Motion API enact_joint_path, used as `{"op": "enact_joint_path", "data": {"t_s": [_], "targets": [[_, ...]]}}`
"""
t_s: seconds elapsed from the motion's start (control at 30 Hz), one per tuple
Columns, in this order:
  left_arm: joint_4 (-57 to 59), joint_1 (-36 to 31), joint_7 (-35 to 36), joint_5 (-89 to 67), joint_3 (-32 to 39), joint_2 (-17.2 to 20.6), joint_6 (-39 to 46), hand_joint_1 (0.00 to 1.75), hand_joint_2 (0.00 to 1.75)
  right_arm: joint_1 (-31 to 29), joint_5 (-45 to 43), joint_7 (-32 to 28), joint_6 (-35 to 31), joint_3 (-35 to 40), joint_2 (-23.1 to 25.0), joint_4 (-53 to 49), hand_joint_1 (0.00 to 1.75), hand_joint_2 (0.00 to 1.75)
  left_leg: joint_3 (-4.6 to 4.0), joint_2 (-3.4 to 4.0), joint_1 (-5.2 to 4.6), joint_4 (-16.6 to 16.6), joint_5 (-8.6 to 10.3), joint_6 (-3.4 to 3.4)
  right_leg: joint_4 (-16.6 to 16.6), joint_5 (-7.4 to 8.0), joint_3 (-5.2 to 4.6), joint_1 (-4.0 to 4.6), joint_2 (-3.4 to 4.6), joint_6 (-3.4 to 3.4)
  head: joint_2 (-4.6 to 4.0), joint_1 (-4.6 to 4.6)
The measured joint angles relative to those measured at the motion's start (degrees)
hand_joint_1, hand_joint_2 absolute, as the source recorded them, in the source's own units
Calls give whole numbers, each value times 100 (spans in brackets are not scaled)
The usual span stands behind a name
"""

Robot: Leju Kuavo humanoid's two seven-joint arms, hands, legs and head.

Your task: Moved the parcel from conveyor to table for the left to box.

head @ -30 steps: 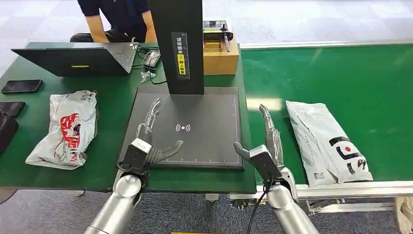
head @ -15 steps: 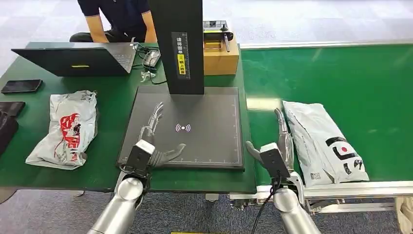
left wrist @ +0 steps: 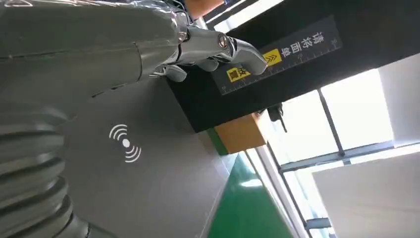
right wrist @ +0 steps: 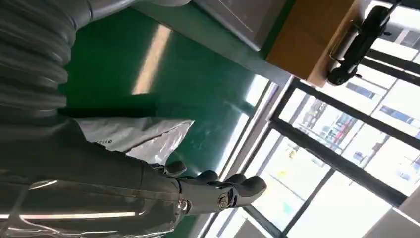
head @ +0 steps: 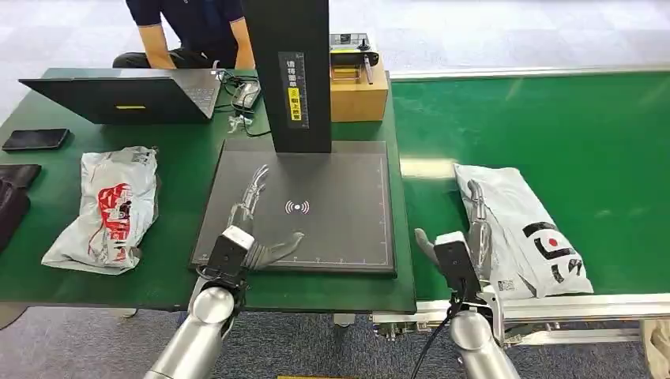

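A white parcel (head: pixel 521 227) with a black and red mark lies on the green conveyor (head: pixel 553 126) near its front edge. My right hand (head: pixel 466 237) hangs over the parcel's left edge, fingers stretched out and apart, holding nothing; the right wrist view has those fingers (right wrist: pixel 218 191) over the parcel (right wrist: pixel 138 136). My left hand (head: pixel 246 217) hovers flat over the dark scanner pad (head: pixel 332 189), fingers spread, empty. Its fingers (left wrist: pixel 218 49) reach toward the black post (left wrist: pixel 297 54).
Another white parcel with red print (head: pixel 111 207) lies on the green table (head: pixel 182 174) at the left. A laptop (head: pixel 126 96), a phone (head: pixel 35 139), a cardboard box (head: pixel 359 88) and the black scanner post (head: pixel 288 71) stand behind. A person (head: pixel 190 28) sits at the far side.
My right hand has moved to the right, from beside the scanner pad onto the conveyor and over the parcel's left edge. My left hand has edged slightly to the right over the pad.
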Motion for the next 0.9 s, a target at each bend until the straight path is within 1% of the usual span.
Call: {"op": "enact_joint_path", "data": {"t_s": [0.1,0.43,0.9], "targets": [[2,-12,11,-6,-7,-15,-7,0,175,79,181,87,-101,-135,37,-83,0,175,0,0,0,0,0,0,0,0,0,0,1,0,0,-2],[2,-17,26,-57,-46,-22,-105,0,175,303,323,249,-182,-511,109,-256,0,175,0,0,0,0,0,1,0,0,0,0,1,0,0,-2],[2,-50,63,-83,-55,-22,-120,0,175,291,529,481,-208,-813,188,-258,0,175,0,1,0,0,0,1,0,0,0,0,1,0,0,-2]]}}
